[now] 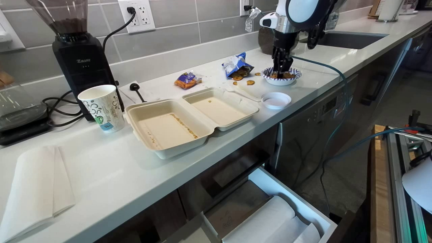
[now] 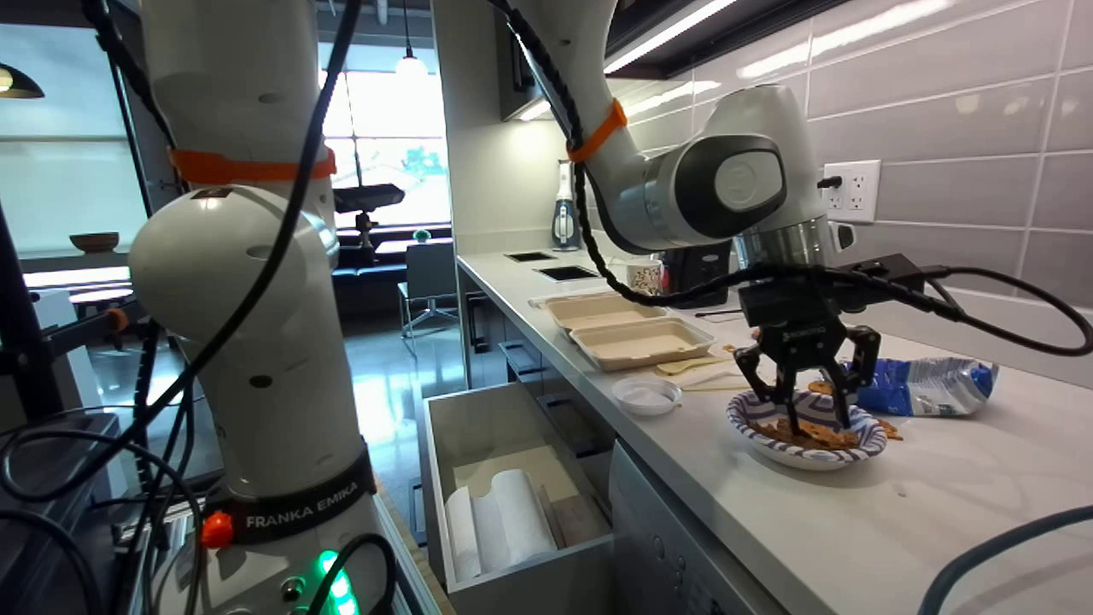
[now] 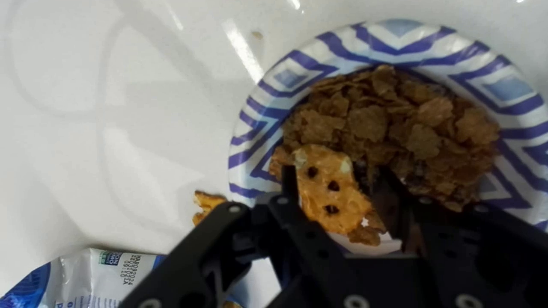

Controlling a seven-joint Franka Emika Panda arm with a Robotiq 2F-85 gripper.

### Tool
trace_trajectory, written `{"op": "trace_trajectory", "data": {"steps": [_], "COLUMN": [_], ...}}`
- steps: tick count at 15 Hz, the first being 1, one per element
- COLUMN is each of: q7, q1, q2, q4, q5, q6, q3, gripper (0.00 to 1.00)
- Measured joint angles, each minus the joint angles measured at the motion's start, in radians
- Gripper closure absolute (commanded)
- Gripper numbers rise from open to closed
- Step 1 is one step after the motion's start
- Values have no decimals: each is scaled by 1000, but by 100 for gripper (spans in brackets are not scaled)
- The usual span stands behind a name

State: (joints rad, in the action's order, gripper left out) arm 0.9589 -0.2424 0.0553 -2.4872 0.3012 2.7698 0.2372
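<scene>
My gripper (image 3: pixel 336 182) points down into a paper bowl (image 3: pixel 261 102) with a blue and white zigzag rim. The bowl is full of brown cereal flakes (image 3: pixel 370 122). A flat golden cracker with several holes (image 3: pixel 327 184) lies between my two fingertips, close to both. The fingers stand apart; I cannot tell whether they press on the cracker. The fingertips reach down among the flakes. In both exterior views the gripper (image 1: pixel 282 72) (image 2: pixel 818 427) is inside the bowl (image 1: pixel 270 80) (image 2: pixel 768 451).
A blue and white snack bag (image 1: pixel 233 69) (image 2: pixel 931 389) lies open by the bowl, with loose crackers (image 1: pixel 250 82). A small white dish (image 1: pixel 276 100), an open takeout box (image 1: pixel 168 128), an orange snack packet (image 1: pixel 187 81) and a paper cup (image 1: pixel 103 109) share the counter. A drawer (image 2: pixel 512 564) stands open below.
</scene>
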Motion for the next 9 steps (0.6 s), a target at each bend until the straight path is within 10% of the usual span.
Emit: {"op": "trace_trajectory", "data": {"steps": [9], "q7": [0], "q1": [0], "q2": [1], "q4": [-2], "q5": [15], "q6": [4], "q3": [0], "gripper": [47]}}
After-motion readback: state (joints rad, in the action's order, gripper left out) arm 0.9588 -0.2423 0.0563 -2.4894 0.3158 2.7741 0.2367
